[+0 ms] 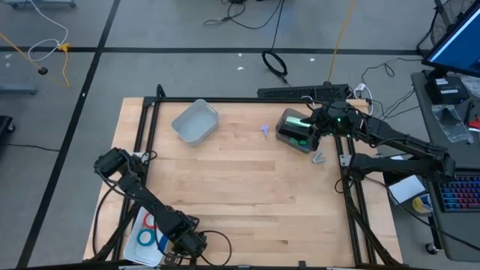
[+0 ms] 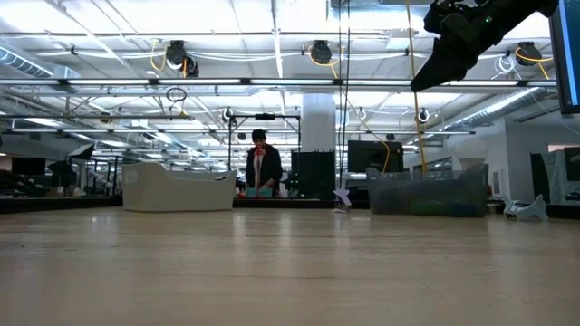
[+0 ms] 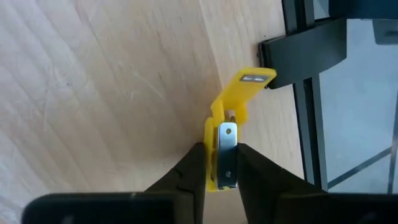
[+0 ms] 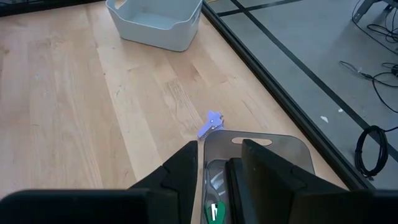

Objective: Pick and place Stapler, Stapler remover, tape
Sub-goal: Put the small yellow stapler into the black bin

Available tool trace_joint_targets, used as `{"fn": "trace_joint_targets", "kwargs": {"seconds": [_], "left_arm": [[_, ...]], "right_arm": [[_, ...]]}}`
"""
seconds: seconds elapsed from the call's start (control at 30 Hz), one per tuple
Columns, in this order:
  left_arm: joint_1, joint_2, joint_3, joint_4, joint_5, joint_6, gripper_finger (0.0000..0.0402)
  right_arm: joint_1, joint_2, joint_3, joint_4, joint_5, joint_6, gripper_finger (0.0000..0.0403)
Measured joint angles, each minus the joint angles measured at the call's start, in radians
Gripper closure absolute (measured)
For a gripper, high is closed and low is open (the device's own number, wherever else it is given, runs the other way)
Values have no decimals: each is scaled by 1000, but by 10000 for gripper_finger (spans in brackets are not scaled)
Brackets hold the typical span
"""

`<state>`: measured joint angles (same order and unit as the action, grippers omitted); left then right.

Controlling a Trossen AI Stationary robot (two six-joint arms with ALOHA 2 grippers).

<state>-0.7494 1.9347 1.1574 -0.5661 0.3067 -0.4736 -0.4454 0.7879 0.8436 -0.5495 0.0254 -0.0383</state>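
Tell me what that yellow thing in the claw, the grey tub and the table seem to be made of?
The yellow thing, pinched in the left claw, looks like glossy moulded plastic with a shiny steel plate riveted on, probably a staple remover. The grey tub seems smooth matte plastic, with rounded moulded corners. The table looks like pale wood, showing grain and plank seams.

Bright, even overhead light from ceiling fixtures [image 2: 177, 56]; shadows soft and short. Low view: near surface [image 2: 290, 281] blurred, far room sharper, arm backlit into silhouette. Glare on yellow stapler remover [image 3: 231, 118] metal. Green glow at the clear bin [image 1: 296, 129].
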Motion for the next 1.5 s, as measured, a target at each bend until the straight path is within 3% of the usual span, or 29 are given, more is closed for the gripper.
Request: {"fn": "trace_joint_targets", "kwargs": {"seconds": [0.13, 0.87, 1.07, 1.3, 1.5], "left_arm": [[14, 1, -1, 0, 2, -2, 342], [119, -15, -1, -52, -19, 47, 339], [174, -76, -5, -138, -261, 131, 339], [317, -163, -7, -221, -421, 256, 339], [508, -267, -7, -204, -538, 354, 339]], "right_arm": [[0, 0, 0, 0, 3, 0, 285], [0, 0, 0, 81, -1, 32, 285], [0, 0, 0, 82, -4, 60, 284], [0, 0, 0, 82, -6, 65, 286], [0, 0, 0, 83, -90, 63, 282]]}}
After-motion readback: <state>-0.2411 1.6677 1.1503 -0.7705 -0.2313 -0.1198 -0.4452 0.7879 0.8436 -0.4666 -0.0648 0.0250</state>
